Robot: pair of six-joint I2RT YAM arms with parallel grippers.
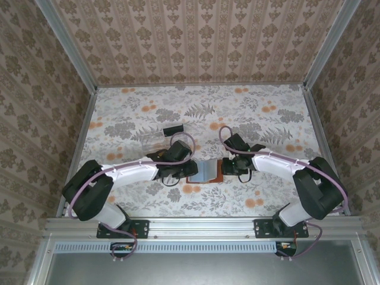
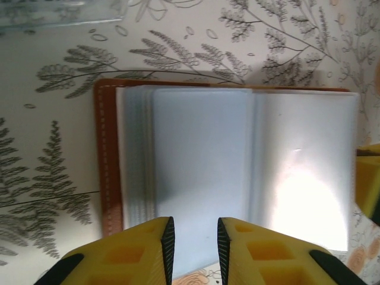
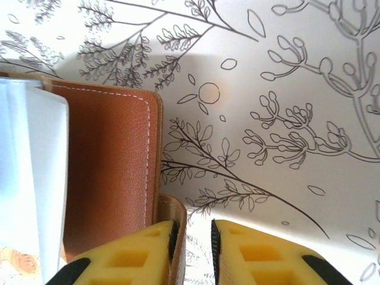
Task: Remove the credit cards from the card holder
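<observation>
The card holder (image 1: 207, 171) lies open on the flowered table between my two grippers. In the left wrist view its blue-grey sleeves (image 2: 202, 154) fan out, with the brown stitched leather edge (image 2: 105, 160) on the left. My left gripper (image 2: 195, 228) hovers over the near edge of the sleeves, its jaws a narrow gap apart with nothing pinched. My right gripper (image 3: 193, 228) is at the holder's other side (image 3: 113, 160). A brown leather flap (image 3: 177, 237) stands between its jaws against the left pad, clear of the right pad. The credit cards are hidden.
A clear plastic piece (image 1: 155, 138) with a black block (image 1: 172, 128) behind it lies on the table beyond the left arm; its edge shows in the left wrist view (image 2: 53, 15). Patterned walls close in the table on three sides.
</observation>
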